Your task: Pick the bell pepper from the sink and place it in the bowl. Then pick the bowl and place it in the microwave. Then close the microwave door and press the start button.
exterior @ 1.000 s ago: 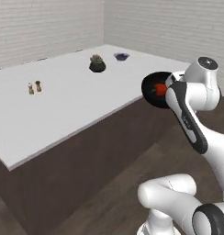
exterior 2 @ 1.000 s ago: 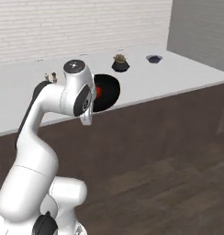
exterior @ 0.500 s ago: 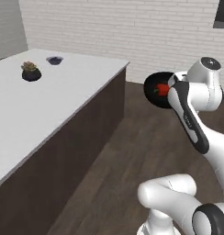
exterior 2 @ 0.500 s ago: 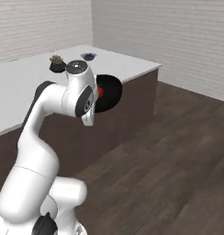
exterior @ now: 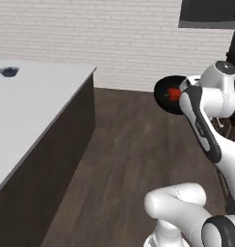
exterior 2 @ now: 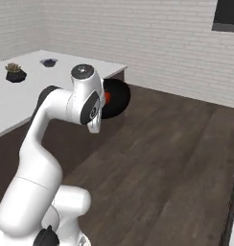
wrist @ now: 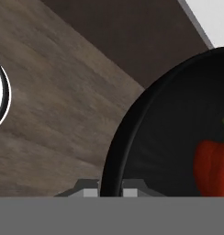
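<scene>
The black bowl (exterior: 163, 94) hangs in the air in front of my arm, tipped toward the cameras, with the red bell pepper (exterior: 174, 94) inside it. From the right base view the bowl (exterior 2: 118, 99) juts out behind the arm, a sliver of the bell pepper (exterior 2: 107, 97) showing. In the hand view the bowl's rim (wrist: 114, 147) runs up from between the fingertips. My gripper (wrist: 109, 192) is shut on that rim, and the bell pepper (wrist: 214, 168) lies at the right edge. The sink is out of view.
A grey island counter (exterior: 37, 103) with dark sides stands on the left and carries a small bluish dish (exterior: 8, 72); a potted plant (exterior 2: 15, 72) sits on it too. Wooden floor (exterior: 124, 144) lies ahead. A dark panel (exterior: 208, 13) hangs high on the brick wall.
The whole picture has swung as the base turned: the counter has slid to the left and brick wall and floor have come into view. The bowl stays in my gripper.
</scene>
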Controlling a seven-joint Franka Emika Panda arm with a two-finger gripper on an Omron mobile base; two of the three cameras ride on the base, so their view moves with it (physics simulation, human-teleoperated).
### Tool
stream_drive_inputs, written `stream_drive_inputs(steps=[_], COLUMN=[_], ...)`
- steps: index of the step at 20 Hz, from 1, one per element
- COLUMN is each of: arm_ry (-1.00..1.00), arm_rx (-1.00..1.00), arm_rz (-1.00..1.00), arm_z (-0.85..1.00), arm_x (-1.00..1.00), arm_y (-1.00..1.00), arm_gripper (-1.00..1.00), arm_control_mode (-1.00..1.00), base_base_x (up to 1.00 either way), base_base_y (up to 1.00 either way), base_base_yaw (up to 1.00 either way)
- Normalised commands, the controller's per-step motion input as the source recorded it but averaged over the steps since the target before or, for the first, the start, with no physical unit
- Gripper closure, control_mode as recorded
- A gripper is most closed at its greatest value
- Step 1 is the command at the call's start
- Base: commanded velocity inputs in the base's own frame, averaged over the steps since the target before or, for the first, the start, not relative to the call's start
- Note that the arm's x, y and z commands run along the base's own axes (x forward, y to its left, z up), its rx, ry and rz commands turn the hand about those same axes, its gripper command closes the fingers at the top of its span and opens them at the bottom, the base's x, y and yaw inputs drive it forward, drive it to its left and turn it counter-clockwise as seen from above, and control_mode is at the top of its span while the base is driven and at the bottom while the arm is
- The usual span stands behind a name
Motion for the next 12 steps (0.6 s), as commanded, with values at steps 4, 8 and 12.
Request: stream_drive_inputs(steps=[4,8,12], arm_ry=[0.00,0.00,0.00], arm_rx=[0.00,0.00,0.00], arm_rz=[0.00,0.00,0.00], arm_z=[0.00,0.00,0.00], arm_x=[0.00,0.00,0.00], arm_y=[0.00,0.00,0.00], arm_gripper=[1.00,1.00,1.00], arm_control_mode=[1.00,1.00,1.00], base_base_x=[0.83,0.97,1.00], base_base_y=[-0.09,-0.03,0.07], base_base_yaw=[-0.39,-0.47,-0.47])
